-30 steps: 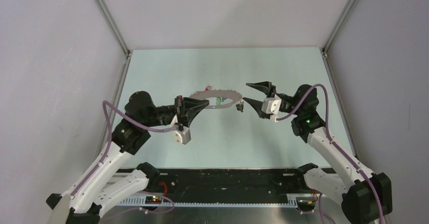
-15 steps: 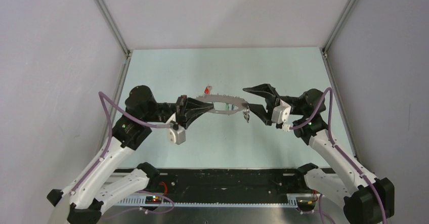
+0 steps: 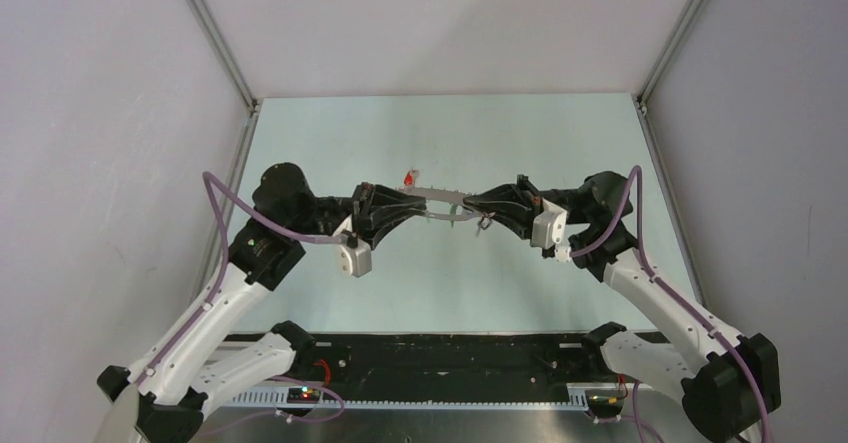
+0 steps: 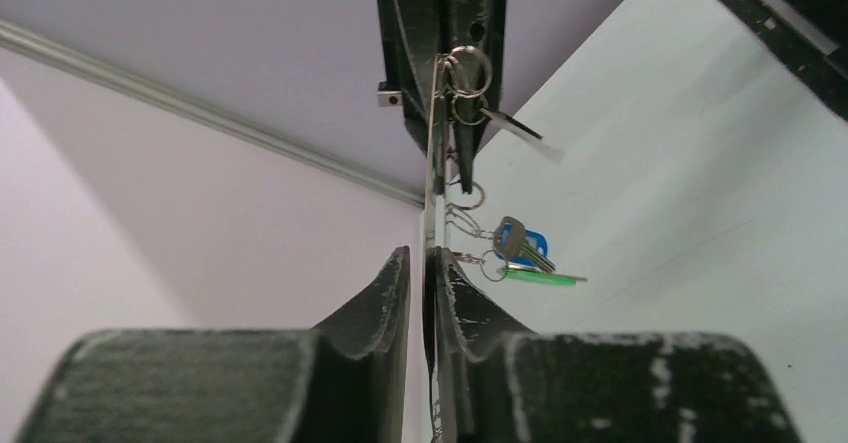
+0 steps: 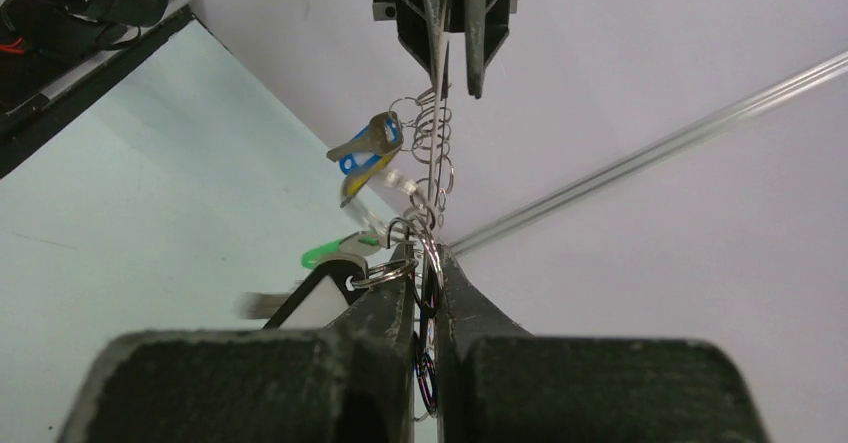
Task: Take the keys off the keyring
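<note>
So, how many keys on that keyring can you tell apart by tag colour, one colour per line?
blue-tagged key: 1
green-tagged key: 1
red-tagged key: 1
Total: 3; the rest on the keyring are too blurred or small to count.

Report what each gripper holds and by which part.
Only the right gripper holds the keyring, by its right end, jaws shut on the rim; the left gripper's jaws are slightly open around its left end. Keys hang between.

Right end effector [image 5: 428, 263] pinches the keyring [image 5: 438, 123] edge-on — left end effector [image 5: 452, 33] opposite, keys [image 5: 365, 148] dangling between.
</note>
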Available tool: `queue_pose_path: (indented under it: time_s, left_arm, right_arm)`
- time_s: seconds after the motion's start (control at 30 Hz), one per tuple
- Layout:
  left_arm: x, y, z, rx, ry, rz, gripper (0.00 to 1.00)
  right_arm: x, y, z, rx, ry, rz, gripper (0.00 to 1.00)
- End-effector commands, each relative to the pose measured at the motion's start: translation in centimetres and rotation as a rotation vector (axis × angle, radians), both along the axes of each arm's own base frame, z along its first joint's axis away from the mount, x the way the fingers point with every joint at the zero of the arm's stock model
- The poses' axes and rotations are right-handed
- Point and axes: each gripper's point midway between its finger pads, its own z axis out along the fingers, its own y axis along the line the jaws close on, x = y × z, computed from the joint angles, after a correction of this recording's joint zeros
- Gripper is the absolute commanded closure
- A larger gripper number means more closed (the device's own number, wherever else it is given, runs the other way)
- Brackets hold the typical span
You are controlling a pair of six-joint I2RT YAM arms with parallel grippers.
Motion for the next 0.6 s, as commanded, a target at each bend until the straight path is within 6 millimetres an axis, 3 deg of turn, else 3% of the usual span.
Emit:
queue_pose_path:
  time_s: [0.0,0.1,0.27,0.33,0.37,0.43,0.57]
  left_arm:
    - [0.9,1.2,3.5,-0.111,-0.064,0.115,0.72]
    - [2.0,2.5,3.4,-0.168,0.012,0.234,0.61]
    - [3.0,4.1,1.1,-0.230,0.238,0.374,0.48]
    - [3.7,4.8,0.8,-0.277,0.340,0.439,0.47]
    - [4.3,5.2,0.7,-0.305,0.380,0.475,0.47]
    - [5.0,5.0,0.5,-0.348,0.506,0.501,0.47]
    - [6.2,3.1,-0.1,-0.437,0.808,0.500,0.46]
  right_arm:
    - [0.1,-0.2,2.3,0.033,-0.061,-0.035,1.00]
    - [1.8,-0.9,2.0,0.028,-0.054,-0.176,1.00]
    - [5.3,-2.3,1.7,0.024,0.007,-0.432,1.00]
    - [7.0,-2.9,1.5,0.004,0.046,-0.555,1.00]
    - [8.6,-3.6,0.3,-0.033,0.092,-0.658,1.00]
    - [10.2,-4.2,0.0,-0.054,0.130,-0.784,1.00]
    - [11.1,-4.5,0.0,-0.041,0.165,-0.903,1.00]
